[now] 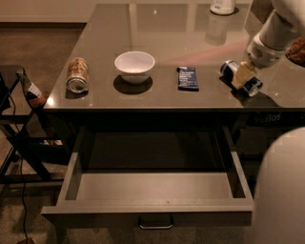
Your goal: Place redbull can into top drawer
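The redbull can [251, 86] lies on its side on the dark counter [190, 33] at the right, blue with silver ends. My gripper [242, 75] comes down from the upper right and its pale fingers [243, 72] sit across the can's middle, shut on it, with the can still resting on the counter. The top drawer [147, 210] is pulled out wide below the counter's front edge. Its grey inside shows nothing in it, and its small metal handle [155, 223] is at the centre front.
On the counter stand an orange-brown and white can [77, 75] on its side at left, a white bowl [134, 66], a flat dark-blue packet [188, 77] and a white container [223, 6] at the back. A dark folding stand [21, 124] is at left. My white body [283, 190] fills the lower right.
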Controlling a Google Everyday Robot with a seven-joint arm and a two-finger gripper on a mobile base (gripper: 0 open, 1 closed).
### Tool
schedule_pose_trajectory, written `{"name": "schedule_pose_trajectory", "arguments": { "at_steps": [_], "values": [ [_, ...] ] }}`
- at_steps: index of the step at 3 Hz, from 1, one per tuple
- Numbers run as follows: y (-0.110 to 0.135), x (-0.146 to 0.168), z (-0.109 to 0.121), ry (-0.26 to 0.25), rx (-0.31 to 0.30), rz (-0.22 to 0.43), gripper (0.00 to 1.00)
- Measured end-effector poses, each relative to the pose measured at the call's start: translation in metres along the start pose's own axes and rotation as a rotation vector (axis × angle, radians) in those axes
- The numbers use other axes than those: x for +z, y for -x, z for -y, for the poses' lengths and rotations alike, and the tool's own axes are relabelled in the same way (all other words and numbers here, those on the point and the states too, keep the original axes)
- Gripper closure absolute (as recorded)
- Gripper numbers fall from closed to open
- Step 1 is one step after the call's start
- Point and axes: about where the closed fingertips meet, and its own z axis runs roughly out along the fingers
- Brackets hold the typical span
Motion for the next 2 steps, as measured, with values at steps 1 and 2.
{"name": "schedule_pose_trajectory", "arguments": {
  "at_steps": [1, 2],
  "values": [
    [-0.015, -0.009, -0.008, 0.038, -0.013, 0.024, 1.0],
    [-0.031, -0.018, -0.026, 0.072, -0.067, 0.042, 1.0]
  ]
}}
